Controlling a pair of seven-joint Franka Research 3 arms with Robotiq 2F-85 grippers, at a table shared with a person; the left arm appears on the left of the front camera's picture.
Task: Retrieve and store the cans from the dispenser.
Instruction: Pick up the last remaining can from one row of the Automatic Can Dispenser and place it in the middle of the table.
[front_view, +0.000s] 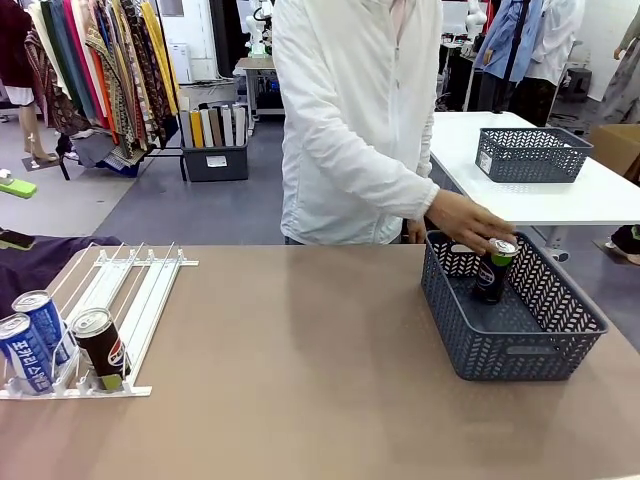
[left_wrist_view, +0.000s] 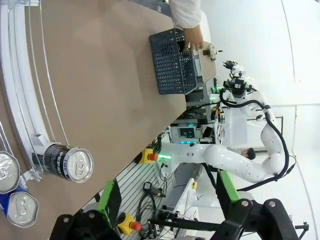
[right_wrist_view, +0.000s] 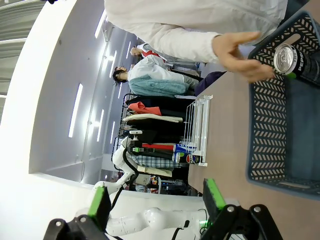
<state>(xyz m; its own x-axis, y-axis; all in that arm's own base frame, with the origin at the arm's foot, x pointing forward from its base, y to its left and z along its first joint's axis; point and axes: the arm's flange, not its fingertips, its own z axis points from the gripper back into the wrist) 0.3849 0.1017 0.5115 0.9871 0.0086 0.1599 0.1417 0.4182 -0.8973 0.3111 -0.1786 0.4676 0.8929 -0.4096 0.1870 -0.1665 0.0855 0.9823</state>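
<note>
The white dispenser (front_view: 140, 290) lies at the table's left front. Two blue cans (front_view: 40, 335) and a black can (front_view: 100, 347) stand at its front lip. A person's hand (front_view: 470, 225) rests on the top of another black can (front_view: 495, 268), which stands upright inside the grey basket (front_view: 520, 345) at the right. In the left wrist view my left gripper (left_wrist_view: 167, 200) is open and holds nothing, off the table edge from the black can (left_wrist_view: 67, 162) and the blue cans (left_wrist_view: 22, 210). My right gripper (right_wrist_view: 156, 200) is open too, well short of the basket (right_wrist_view: 265, 130) and its can (right_wrist_view: 290, 57).
A second grey basket (front_view: 530, 155) sits on a white table behind the person at the right. Dark purple cloth (front_view: 40, 265) lies beyond the dispenser's far left end. The brown tabletop (front_view: 300, 380) runs between the dispenser and the basket.
</note>
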